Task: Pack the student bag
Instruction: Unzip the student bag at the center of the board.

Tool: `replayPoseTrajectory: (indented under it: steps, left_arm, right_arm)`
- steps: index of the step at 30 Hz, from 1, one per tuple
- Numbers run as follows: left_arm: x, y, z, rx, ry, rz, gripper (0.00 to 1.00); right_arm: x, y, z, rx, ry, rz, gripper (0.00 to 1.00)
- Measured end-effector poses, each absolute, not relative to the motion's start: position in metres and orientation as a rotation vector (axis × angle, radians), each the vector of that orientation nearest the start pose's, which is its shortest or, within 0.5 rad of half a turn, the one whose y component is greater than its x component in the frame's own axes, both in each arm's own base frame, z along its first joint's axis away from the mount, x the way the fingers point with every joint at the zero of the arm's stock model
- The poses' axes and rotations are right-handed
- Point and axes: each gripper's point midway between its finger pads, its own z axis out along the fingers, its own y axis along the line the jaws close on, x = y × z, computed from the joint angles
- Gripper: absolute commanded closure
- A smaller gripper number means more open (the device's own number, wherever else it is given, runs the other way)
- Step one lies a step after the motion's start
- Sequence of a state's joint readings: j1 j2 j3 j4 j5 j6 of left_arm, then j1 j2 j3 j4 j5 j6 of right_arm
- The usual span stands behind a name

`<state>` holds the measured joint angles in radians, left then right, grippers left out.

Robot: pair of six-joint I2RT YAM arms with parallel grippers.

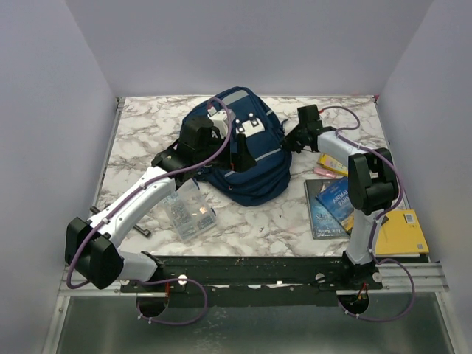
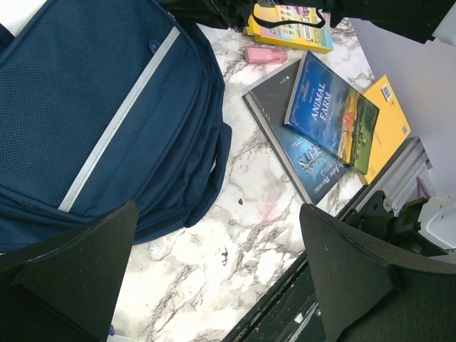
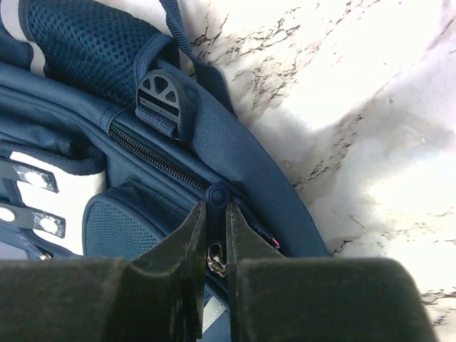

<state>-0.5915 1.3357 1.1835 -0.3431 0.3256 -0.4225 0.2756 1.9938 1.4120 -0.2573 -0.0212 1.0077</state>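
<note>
The student bag [image 1: 240,158], a navy backpack with grey stripes and white buckle patches, lies in the middle of the marble table. My right gripper [image 3: 216,214] is at the bag's right side [image 1: 292,140], shut on the navy zipper pull [image 3: 217,196] of a closed zip, with the metal slider showing between the fingers. My left gripper [image 2: 217,271] hangs wide open above the bag's front [image 1: 237,153]. Nothing is between its fingers; a large part of the bag and bare marble lie below it.
A clear plastic box [image 1: 190,210] sits left of the bag. To its right lie a crayon box [image 2: 292,18], a pink eraser [image 2: 265,55], an "Animal Farm" book [image 2: 331,110] on a grey book [image 2: 299,153], and a yellow book [image 1: 404,232]. Walls enclose three sides.
</note>
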Motion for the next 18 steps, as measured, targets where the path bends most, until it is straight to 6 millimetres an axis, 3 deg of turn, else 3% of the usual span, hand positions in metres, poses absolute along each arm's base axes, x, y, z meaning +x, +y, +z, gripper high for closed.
replayPoseTrajectory:
  steps: [2, 7, 18]
  left_arm:
    - [0.291, -0.282, 0.246, 0.395, 2.148, -0.939, 0.01]
    - [0.298, -0.288, 0.233, 0.38, 2.194, -0.935, 0.07]
    - [0.318, -0.3, 0.137, 0.222, 2.5, -0.91, 0.13]
  right_arm:
    - [0.485, 0.178, 0.069, 0.893, 2.34, 0.596, 0.99]
    - [0.484, 0.176, 0.069, 0.882, 2.341, 0.589, 0.99]
    - [0.455, 0.163, 0.08, 0.774, 2.35, 0.531, 0.99]
